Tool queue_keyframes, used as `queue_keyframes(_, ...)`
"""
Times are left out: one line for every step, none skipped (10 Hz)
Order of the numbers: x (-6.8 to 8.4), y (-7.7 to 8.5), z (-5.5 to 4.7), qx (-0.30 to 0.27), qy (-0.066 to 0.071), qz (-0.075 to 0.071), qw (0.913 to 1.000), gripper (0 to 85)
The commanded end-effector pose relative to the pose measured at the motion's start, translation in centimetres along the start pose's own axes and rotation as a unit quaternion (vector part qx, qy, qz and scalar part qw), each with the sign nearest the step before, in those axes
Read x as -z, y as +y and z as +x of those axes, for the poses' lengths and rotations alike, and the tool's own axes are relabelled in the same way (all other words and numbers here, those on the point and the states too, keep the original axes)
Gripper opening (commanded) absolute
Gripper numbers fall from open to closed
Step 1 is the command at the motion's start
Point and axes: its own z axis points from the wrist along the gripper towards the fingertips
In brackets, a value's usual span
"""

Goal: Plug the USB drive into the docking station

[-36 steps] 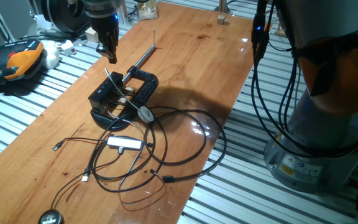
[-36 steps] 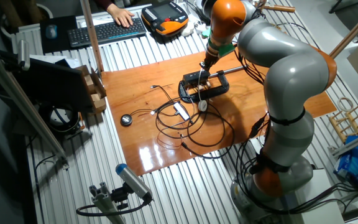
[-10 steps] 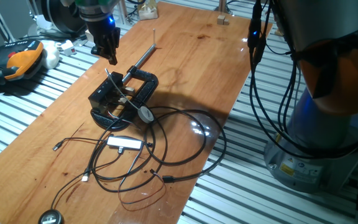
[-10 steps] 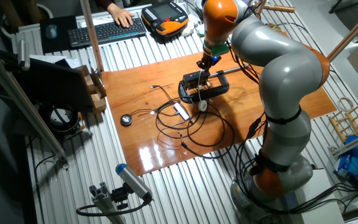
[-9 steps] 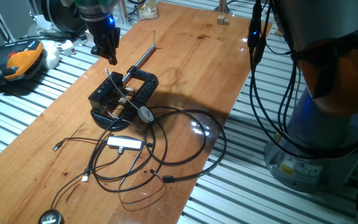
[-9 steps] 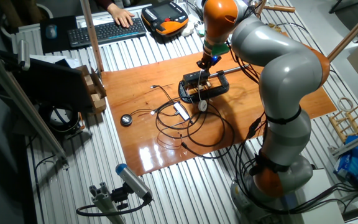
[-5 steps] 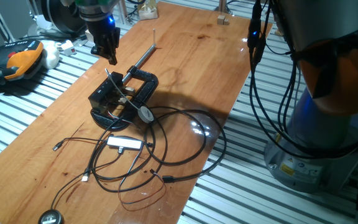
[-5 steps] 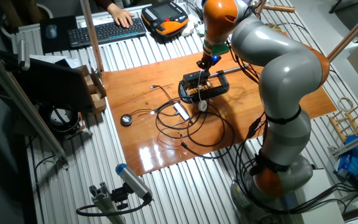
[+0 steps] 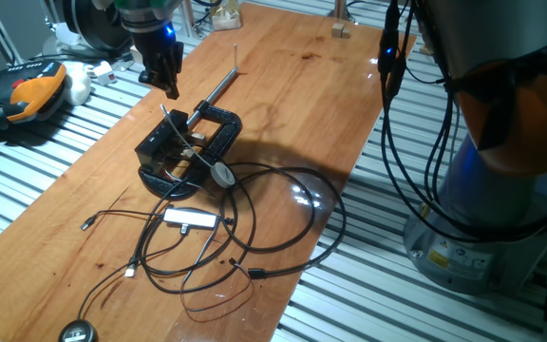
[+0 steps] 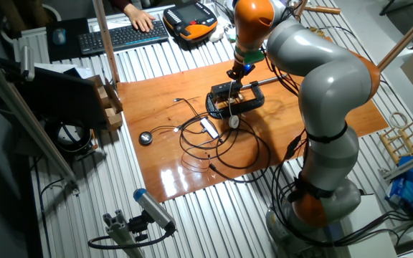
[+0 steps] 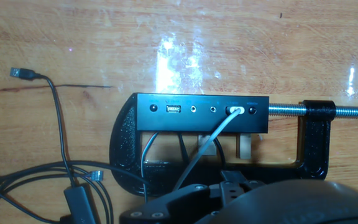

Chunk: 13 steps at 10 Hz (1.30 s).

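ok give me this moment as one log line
gripper: hovers above docking station, not touching | usb port: empty | white cable: plugged in | usb drive: not seen

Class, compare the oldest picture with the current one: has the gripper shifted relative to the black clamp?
No. In one fixed view the gripper now sits about as high and as far from the black clamp as before, and the clamp has stayed put.
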Motion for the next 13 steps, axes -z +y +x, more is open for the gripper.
queue_keyframes(-0.01,0.00,-0.02,0.000,0.000,0.001,1.0000,0.0)
queue_keyframes(-0.02,0.01,-0.07,0.000,-0.001,0.001,1.0000,0.0)
queue_keyframes(-0.04,-0.01,-0.13,0.000,-0.001,0.001,1.0000,0.0)
queue_keyframes(-0.07,-0.01,-0.21,0.000,-0.001,0.001,1.0000,0.0)
queue_keyframes(-0.08,0.01,-0.31,0.001,-0.001,0.001,1.0000,0.0)
queue_keyframes(-0.08,0.02,-0.33,0.001,-0.001,0.001,1.0000,0.0)
queue_keyframes(-0.07,0.02,-0.33,0.001,-0.001,0.000,1.0000,0.0)
queue_keyframes(-0.05,0.04,-0.33,0.001,-0.001,0.000,1.0000,0.0)
queue_keyframes(-0.05,0.05,-0.33,0.001,-0.002,0.000,1.0000,0.0)
queue_keyframes(-0.05,0.05,-0.33,0.001,-0.002,0.000,1.0000,0.0)
queue_keyframes(-0.05,0.05,-0.34,0.001,-0.002,0.000,1.0000,0.0)
queue_keyframes(-0.06,0.04,-0.35,0.001,-0.003,0.001,1.0000,0.0)
queue_keyframes(-0.05,0.08,-0.35,0.001,-0.003,0.000,1.0000,0.0)
